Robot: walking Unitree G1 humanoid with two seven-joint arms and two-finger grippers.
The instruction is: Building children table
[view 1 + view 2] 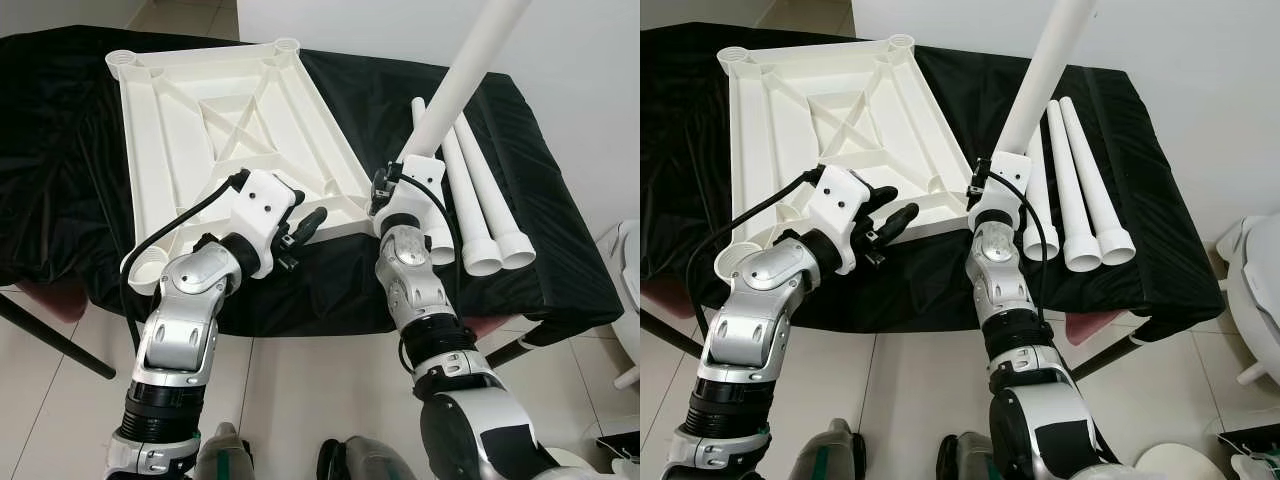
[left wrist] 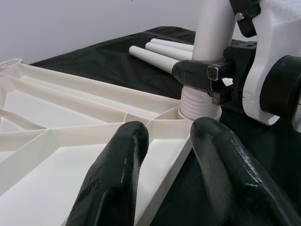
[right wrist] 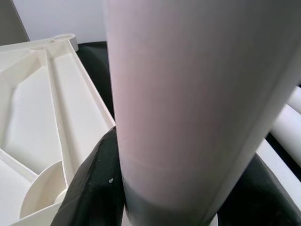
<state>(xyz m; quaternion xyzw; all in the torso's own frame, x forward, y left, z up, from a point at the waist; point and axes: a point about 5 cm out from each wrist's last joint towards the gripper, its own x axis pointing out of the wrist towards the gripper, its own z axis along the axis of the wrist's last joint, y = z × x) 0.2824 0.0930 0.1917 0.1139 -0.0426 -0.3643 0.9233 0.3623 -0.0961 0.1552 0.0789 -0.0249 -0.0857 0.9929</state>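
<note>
The right gripper (image 2: 207, 77) clamps an upright white table leg (image 1: 462, 75) (top cut off) at the ribbed tabletop's (image 1: 200, 130) corner socket. The left gripper (image 1: 305, 232) is spread beside that edge.

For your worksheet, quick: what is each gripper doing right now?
Left gripper: open, fingers astride the tabletop edge.
Right gripper: shut on the leg, held upright at the corner socket.

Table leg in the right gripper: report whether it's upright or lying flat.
Upright: the table leg stands with its threaded end at the tabletop's corner socket, right gripper clamped around it.
</note>
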